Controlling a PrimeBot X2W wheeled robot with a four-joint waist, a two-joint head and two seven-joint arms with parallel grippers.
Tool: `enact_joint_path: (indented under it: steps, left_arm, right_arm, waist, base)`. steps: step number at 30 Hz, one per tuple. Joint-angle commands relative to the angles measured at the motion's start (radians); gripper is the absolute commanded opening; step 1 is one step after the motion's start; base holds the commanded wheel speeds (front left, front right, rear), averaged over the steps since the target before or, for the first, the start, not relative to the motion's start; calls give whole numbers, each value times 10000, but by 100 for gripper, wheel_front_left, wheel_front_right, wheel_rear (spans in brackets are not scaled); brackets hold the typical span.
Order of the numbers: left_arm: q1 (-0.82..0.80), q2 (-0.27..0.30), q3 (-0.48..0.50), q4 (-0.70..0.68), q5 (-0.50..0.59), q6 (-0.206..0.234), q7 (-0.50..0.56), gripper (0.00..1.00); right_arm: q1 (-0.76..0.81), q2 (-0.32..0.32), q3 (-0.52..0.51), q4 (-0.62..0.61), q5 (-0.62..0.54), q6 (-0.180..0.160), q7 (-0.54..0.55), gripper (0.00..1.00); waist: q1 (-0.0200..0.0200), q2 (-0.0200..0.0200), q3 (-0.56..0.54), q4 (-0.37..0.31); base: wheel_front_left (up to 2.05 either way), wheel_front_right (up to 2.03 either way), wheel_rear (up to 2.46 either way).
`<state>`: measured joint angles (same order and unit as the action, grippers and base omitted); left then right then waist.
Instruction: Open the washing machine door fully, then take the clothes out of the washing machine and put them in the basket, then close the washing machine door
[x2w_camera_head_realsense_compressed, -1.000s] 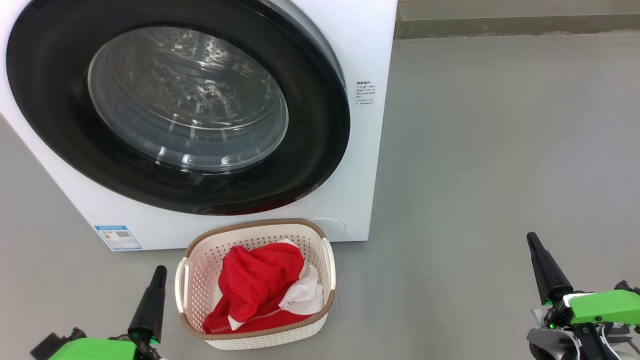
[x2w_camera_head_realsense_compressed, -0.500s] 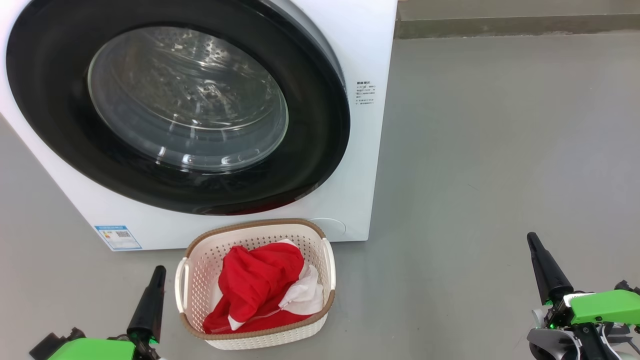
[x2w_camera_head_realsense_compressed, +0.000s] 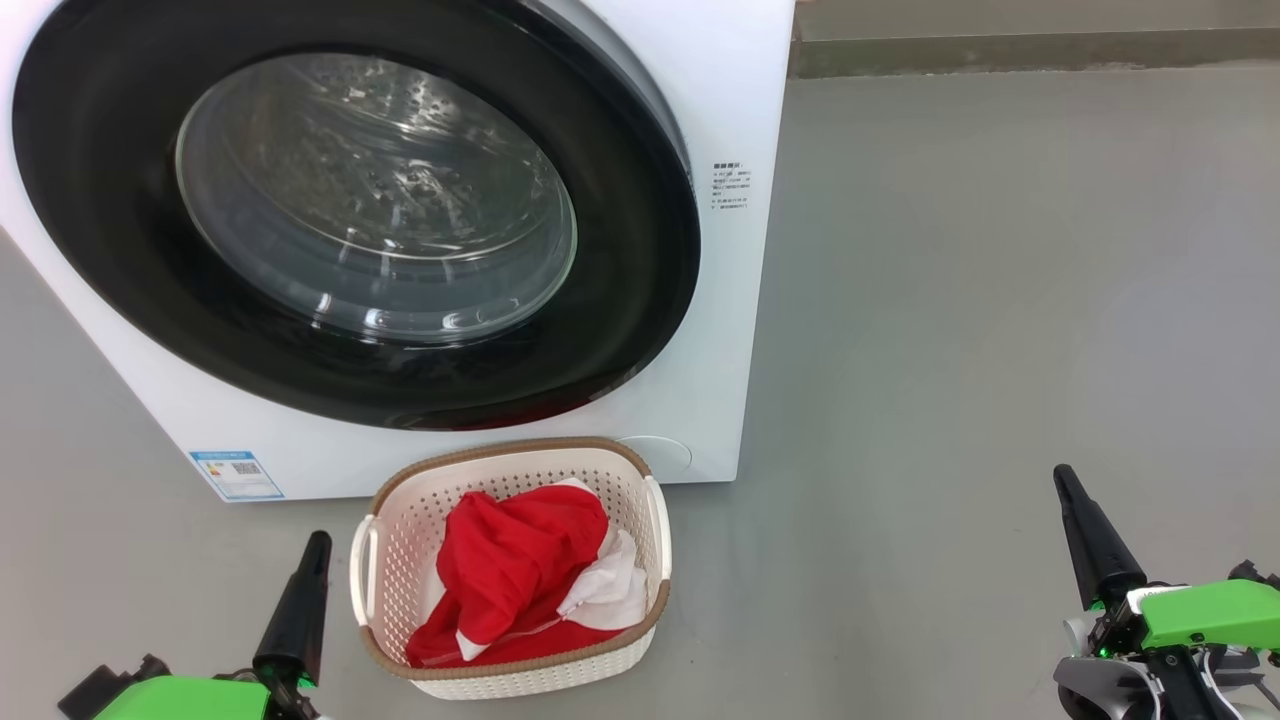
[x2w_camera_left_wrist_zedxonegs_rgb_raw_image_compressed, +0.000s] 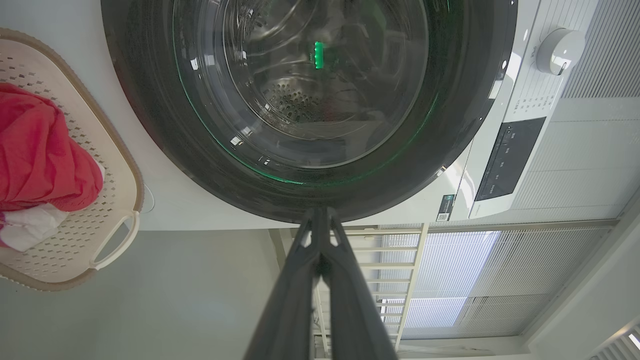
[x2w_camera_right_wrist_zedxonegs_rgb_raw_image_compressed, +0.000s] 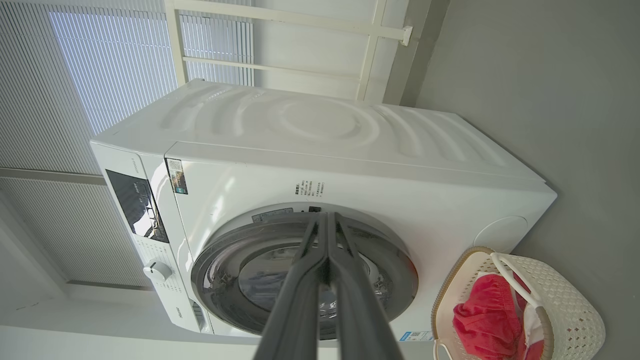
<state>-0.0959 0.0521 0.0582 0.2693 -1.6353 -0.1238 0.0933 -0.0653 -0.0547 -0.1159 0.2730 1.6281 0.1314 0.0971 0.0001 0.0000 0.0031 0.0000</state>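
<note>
Head view, lower left: left gripper (x2w_camera_head_realsense_compressed: 317, 548) with fingers pressed together, pointing up and slightly right. Lower right: right gripper (x2w_camera_head_realsense_compressed: 1064, 480), fingers likewise together, tilted up and to the left. left green wrist housing (x2w_camera_head_realsense_compressed: 185, 698) and right green wrist housing (x2w_camera_head_realsense_compressed: 1205, 612) at bottom edge. Arms well apart.

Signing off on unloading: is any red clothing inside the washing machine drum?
No: through the glass of the washing machine door the drum shows bare steel, and the clothes lie in the basket.
</note>
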Motion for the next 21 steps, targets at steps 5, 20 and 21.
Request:
enact_joint_path:
  steps: [5, 20, 21]
  left_arm:
    - [-104, 122, 365, -250, 109, -69, 46, 0]
    - [-107, 98, 399, -249, 137, -69, 73, 0]
    - [-107, 97, 401, -249, 139, -69, 75, 0]
  right_arm:
    - [-412, -62, 165, -290, -75, -7, 45, 0]
    - [-414, -43, 138, -288, -98, -7, 67, 0]
    - [-415, -42, 136, -288, -100, -7, 69, 0]
  waist:
    - [0, 0, 0, 0]
    - [0, 0, 0, 0]
    - [0, 0, 0, 0]
  base:
    - [0, 0, 0]
    - [0, 0, 0]
    - [0, 0, 0]
